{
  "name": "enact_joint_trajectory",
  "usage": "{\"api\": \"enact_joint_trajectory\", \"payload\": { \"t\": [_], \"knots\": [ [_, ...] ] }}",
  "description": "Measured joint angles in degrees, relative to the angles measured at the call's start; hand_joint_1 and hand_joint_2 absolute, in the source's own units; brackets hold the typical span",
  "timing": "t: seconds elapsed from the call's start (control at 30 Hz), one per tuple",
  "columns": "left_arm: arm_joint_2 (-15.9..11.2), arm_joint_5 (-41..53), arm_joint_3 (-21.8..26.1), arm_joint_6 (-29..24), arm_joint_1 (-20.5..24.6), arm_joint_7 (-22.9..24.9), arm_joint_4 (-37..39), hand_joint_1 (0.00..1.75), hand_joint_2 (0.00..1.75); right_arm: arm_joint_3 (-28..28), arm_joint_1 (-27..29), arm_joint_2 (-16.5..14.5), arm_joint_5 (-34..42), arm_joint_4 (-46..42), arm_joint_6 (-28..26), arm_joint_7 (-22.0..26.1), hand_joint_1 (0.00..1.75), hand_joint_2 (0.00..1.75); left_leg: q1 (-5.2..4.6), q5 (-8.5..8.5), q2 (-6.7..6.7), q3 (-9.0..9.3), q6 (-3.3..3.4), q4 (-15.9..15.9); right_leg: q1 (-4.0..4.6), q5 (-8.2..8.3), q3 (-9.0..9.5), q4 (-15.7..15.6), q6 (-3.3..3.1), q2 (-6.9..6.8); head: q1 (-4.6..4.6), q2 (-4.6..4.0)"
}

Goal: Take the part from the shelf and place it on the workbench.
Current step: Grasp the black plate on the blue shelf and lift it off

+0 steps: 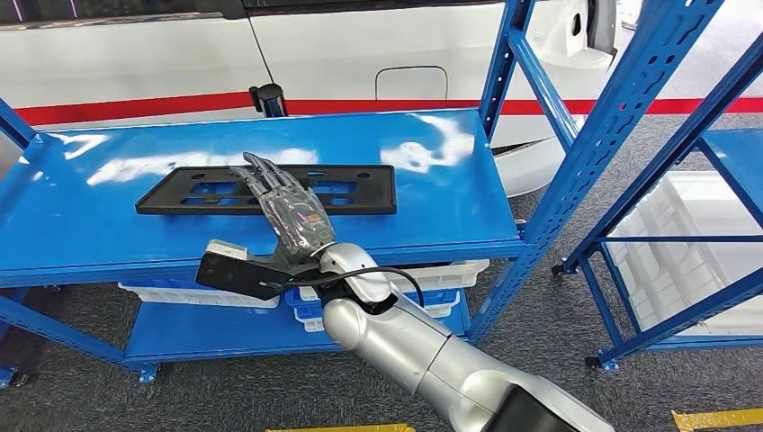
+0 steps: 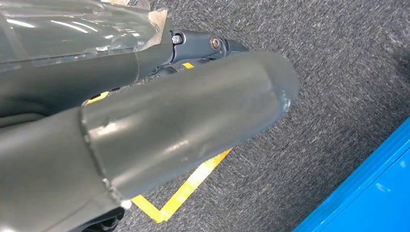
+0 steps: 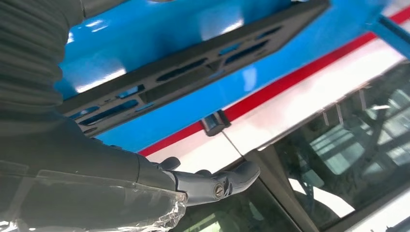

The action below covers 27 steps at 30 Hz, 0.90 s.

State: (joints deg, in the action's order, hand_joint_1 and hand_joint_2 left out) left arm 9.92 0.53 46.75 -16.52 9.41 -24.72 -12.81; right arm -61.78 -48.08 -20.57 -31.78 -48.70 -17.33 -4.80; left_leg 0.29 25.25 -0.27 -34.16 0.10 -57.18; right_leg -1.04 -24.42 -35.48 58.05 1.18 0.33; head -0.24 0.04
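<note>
Part (image 1: 266, 190) is lying flat on the shelf (image 1: 432, 202), under my right hand's (image 1: 290, 212) spread fingertips (image 1: 255, 168) — not gripping yet. I'm thinking it's thin & flat, could skid away from the fingers.

The right hand (image 1: 292, 209) hides the middle of the black part (image 1: 180, 193).

White car (image 1: 360, 54), white bins (image 1: 432, 274), yellow floor tape (image 2: 188, 186)

Part (image 1: 180, 193) on shelf (image 1: 432, 207), below right hand (image 1: 292, 216)
</note>
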Motion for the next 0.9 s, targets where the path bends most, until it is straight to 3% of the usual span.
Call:
{"api": "enact_joint_trajectory", "payload": {
  "t": [0.3,0.9],
  "knots": [
    [-0.2,1.0,0.9,-2.4,-0.6,-0.6,0.2,0.00,0.00,-7.9,-4.9,0.1,-4.9,8.9,-3.7,-7.3,0.00,1.75,-0.05,-0.01,0.00,0.05,0.00,0.0,-0.07,0.01,0.02,0.0,0.01,0.00,0.00,0.00],
    [-0.3,3.1,0.7,-4.6,-1.6,1.6,0.9,0.00,0.00,-8.3,-9.3,0.7,-4.4,26.6,-6.8,-10.8,0.00,1.75,-0.08,0.00,0.01,0.11,0.01,0.0,-0.09,0.02,0.06,0.0,0.02,0.01,0.00,0.00]
  ]
}}
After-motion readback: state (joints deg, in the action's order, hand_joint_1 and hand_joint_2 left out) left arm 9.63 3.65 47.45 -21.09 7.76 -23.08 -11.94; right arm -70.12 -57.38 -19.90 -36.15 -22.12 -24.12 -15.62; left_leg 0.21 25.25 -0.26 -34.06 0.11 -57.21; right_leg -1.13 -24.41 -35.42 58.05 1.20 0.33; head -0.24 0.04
